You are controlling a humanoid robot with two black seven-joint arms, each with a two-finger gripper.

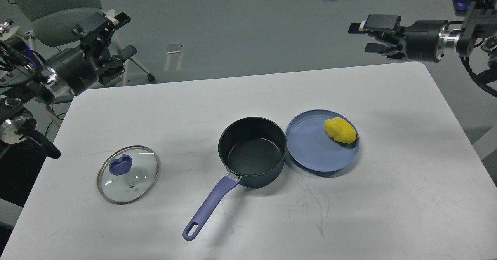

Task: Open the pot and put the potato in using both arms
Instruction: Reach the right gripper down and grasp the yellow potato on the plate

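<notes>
From the head view, the pot (252,151) stands open near the middle of the white table (407,198), its black inside bare and its long blue handle (211,207) running toward the near edge. The glass lid (128,174) lies flat on the table, well apart from the pot, below and nearer than the left gripper (118,34). So the opening step looks done.

The potato (340,130) rests on the far right part of the blue plate (310,155), which sits just beside the pot's right side, perhaps touching it. The potato is not yet in the pot, so that half of the task is left.

The left gripper hangs above the table's far left corner, fingers spread wide and holding nothing; the lid is the nearest thing to it, the pot farther to its right. The right gripper (369,37) hovers beyond the far right edge, fingers parted and empty; the potato lies below it, nearer, slightly to its left. I judge the remaining work to be a reach down, a grasp of the potato, and a short carry left over the pot's mouth.
</notes>
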